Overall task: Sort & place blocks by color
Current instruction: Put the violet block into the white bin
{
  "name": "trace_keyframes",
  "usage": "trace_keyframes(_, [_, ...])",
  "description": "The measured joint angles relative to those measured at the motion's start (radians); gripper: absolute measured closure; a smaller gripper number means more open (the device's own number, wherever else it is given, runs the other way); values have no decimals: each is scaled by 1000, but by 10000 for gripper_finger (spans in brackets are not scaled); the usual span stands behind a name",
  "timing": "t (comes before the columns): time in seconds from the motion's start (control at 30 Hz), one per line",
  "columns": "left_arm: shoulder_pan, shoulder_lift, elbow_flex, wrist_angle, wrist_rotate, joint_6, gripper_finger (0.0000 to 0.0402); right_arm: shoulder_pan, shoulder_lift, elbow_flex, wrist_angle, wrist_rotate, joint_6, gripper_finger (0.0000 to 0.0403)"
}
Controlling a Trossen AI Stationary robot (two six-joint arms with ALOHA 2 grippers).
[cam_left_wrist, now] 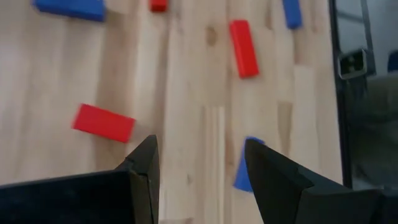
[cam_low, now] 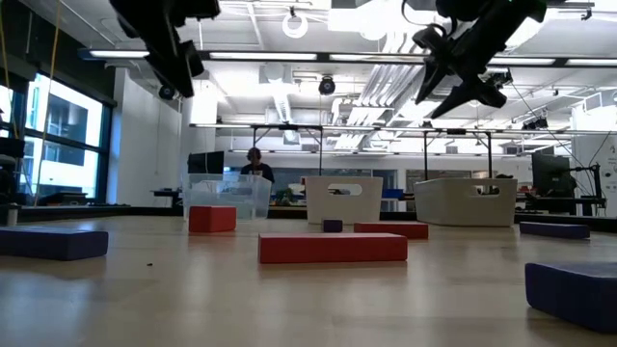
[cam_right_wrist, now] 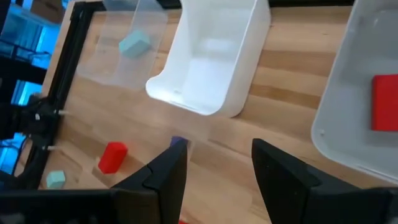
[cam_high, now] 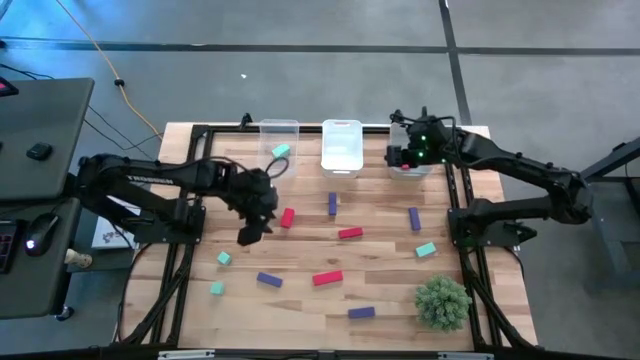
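Right gripper (cam_right_wrist: 214, 165) empty, fingers apart, above right bin (cam_high: 413, 168); red block (cam_right_wrist: 384, 102) lies inside, so red likely belongs there; teal block (cam_high: 281, 151) in clear bin (cam_high: 279, 128); white bin (cam_high: 341, 146) empty, probably for purple; left gripper (cam_left_wrist: 200, 163) open, empty, above table near red block (cam_high: 287, 217); remaining blocks scattered on table (cam_high: 300, 300).
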Motion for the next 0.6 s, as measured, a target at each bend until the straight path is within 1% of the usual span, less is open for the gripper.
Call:
trace_keyframes(0.13, [-74, 1, 0, -1, -4, 7, 247, 16, 0, 0, 1, 0, -3, 233])
trace_keyframes(0.4, [-226, 15, -2, -8, -92, -16, 247, 39, 0, 0, 2, -1, -3, 233])
trace_keyframes(0.6, [-311, 88, 0, -22, -114, -48, 247, 58, 0, 0, 6, -4, -10, 233])
